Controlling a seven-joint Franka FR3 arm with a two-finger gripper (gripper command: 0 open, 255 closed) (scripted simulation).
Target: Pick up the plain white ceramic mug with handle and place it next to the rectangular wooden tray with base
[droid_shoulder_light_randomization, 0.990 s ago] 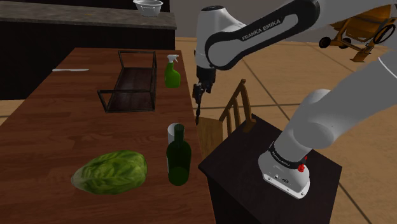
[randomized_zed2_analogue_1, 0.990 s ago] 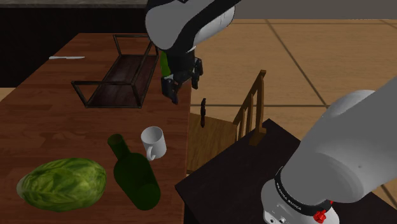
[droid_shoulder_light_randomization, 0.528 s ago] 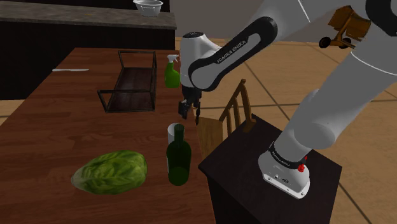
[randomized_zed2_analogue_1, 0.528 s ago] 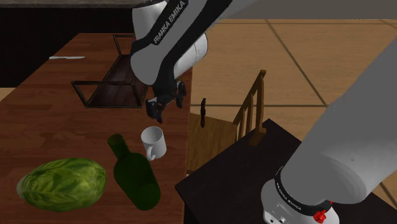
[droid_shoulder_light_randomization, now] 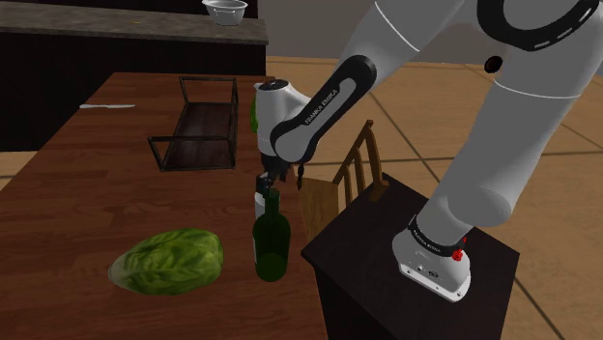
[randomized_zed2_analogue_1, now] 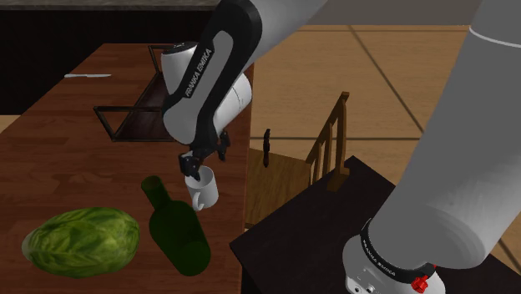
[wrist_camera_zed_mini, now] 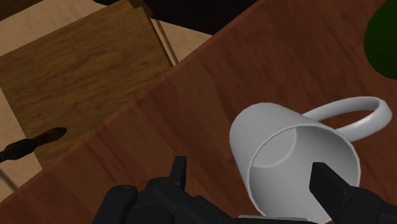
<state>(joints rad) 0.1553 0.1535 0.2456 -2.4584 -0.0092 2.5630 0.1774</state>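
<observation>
Reddish-brown planks make up the long table. A dark counter behind it carries a pale bowl, and tan floor tiles show beyond the table's edge. On the table the white mug stands upright, close to the edge by the wooden chair and just beside the green bottle. Its handle is on the side away from the tray. That tray, a dark wooden base inside a thin rectangular frame, sits farther up the table, apart from the mug. In the shoulder view the bottle stands in front of the mug and hides most of it.

The gripper hangs right over the mug's rim. In the wrist view its black fingers stand wide apart. One is clear of the mug's outer wall and the other is in front of its open mouth, and nothing is clasped between them.

A green cabbage lies near the bottle, and a knife lies at the table's far end.

Black lettering on the white arm reads FRANKA EMIKA. The same words run round the dark ring at its foot, on the black stand.
</observation>
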